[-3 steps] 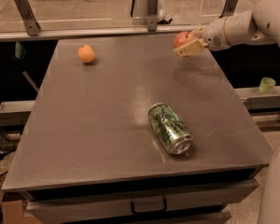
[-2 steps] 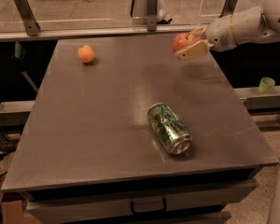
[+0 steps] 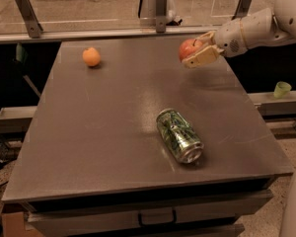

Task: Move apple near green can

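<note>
The red apple with yellowish patches is held in my gripper above the far right part of the grey table. The gripper reaches in from the right on a white arm and is shut on the apple, one finger above it and one pale finger below. The green and white can lies on its side on the table, nearer the front, its silver end toward the front right. The apple is well behind the can and raised off the table.
A small orange fruit sits at the table's far left. A pale green cup stands on a ledge off the right side. A metal rail with posts runs behind the table. A drawer handle sits under the front edge.
My gripper with the apple has moved left and slightly forward over the table, toward the can's side. The can and orange fruit have not moved.
</note>
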### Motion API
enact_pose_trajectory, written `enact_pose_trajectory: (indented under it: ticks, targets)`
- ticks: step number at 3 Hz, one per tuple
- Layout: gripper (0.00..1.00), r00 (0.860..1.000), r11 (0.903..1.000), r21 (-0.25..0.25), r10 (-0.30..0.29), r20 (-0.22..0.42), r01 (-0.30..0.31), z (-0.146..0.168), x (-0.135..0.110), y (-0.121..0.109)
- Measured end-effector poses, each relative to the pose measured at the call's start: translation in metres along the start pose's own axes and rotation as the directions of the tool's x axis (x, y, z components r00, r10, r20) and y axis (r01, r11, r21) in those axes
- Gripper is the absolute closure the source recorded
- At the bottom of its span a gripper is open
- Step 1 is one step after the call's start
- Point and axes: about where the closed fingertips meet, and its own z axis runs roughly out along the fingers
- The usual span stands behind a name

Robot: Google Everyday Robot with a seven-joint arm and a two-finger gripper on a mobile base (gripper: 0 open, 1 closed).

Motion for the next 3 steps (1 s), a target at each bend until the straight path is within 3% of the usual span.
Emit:
enact_pose_trajectory:
  ticks: [1, 3]
  targets:
    - [1.0, 1.0, 0.9989, -0.046, -0.01, -0.008, 0.01, 0.008, 0.0, 0.01]
    - [1.0, 0.997, 0.9833, -0.167, -0.066, 0.041, 0.072, -0.009, 0.001, 0.076]
